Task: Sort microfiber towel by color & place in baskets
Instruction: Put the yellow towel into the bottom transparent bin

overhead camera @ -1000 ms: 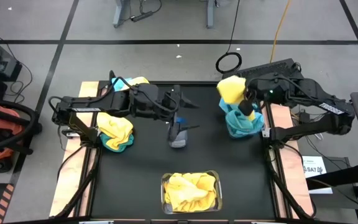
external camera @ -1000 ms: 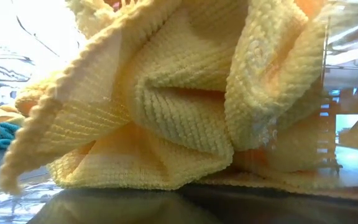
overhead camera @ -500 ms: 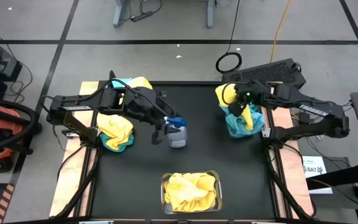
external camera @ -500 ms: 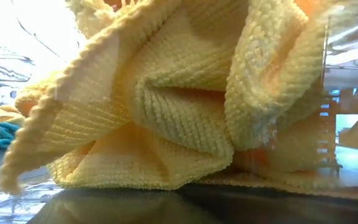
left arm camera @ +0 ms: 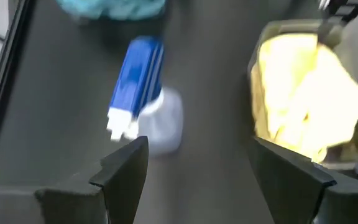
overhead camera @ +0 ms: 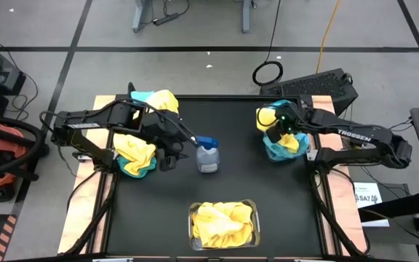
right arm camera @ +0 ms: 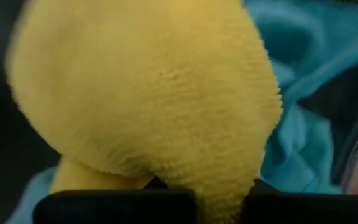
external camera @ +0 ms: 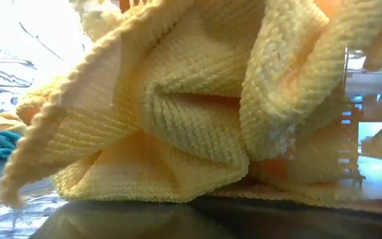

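A bunched yellow microfiber towel (overhead camera: pixel 267 115) is in my shut right gripper (overhead camera: pixel 276 125), over the far left part of a teal towel pile (overhead camera: pixel 286 145) at the table's right. My left gripper (overhead camera: pixel 172 156) stands open and empty just left of a clear spray bottle (overhead camera: pixel 208 157) with a blue trigger. In the left wrist view the bottle (left arm camera: pixel 149 106) lies ahead between my open fingers. A clear basket (overhead camera: pixel 253 207) at the near edge holds yellow towels (overhead camera: pixel 222 223), which fill the low view (external camera: pixel 191 113). My right gripper is shut on the yellow towel's bunched lower fold (right arm camera: pixel 166 177). The towel swells over the fingers and hides the place of contact. The fingers slant down from the table's right side. Whether the towel rests on the teal pile (right arm camera: pixel 316 118) I cannot tell.
A heap of yellow and teal towels (overhead camera: pixel 135 154) lies at the table's left under my left arm, with more towels (overhead camera: pixel 156 98) at the far left corner. The black mat (overhead camera: pixel 238 175) between bottle and basket is bare.
My right gripper has sunk with the yellow towel toward the teal pile and has rolled. My left gripper has drawn back from above the spray bottle toward the table's left edge and tipped downward. The bottle has stayed where it was.
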Robot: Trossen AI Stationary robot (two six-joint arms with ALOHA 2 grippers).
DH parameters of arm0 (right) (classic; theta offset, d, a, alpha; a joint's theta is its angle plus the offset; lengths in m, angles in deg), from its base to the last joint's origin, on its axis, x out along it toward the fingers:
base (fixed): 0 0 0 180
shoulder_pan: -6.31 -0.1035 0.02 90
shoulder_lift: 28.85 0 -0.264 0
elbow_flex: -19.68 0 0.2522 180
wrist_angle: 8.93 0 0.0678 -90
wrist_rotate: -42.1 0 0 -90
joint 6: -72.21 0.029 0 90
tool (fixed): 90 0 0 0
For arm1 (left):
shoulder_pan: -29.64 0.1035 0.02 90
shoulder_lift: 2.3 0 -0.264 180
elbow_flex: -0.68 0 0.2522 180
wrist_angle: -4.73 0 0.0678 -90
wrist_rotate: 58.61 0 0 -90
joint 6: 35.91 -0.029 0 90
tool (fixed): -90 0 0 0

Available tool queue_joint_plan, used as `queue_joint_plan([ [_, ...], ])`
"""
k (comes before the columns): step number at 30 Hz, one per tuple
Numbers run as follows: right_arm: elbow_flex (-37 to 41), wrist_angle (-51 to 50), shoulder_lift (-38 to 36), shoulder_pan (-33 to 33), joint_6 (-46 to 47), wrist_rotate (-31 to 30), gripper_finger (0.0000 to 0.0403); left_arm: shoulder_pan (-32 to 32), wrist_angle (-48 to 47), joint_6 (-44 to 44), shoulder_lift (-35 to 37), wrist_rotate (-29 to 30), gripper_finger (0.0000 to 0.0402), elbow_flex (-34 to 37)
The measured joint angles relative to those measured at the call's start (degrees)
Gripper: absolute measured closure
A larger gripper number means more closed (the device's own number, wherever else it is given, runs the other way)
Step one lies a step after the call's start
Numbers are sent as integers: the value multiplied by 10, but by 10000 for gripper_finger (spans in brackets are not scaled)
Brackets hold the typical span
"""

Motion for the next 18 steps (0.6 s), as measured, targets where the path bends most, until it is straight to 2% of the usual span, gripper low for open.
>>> queue_joint_plan([
  [9, 76, 21, -1, 27, 33, 53, 399, 1, -122, -1, 3, 44, 124, 4],
  [14, 123, 59, -1, 35, 38, 91, 399, 5, -144, 0, 8, 45, 124, 39],
  [18, 138, 68, -1, 36, 37, 97, 399, 4, -143, 4, 21, 45, 124, 80],
])
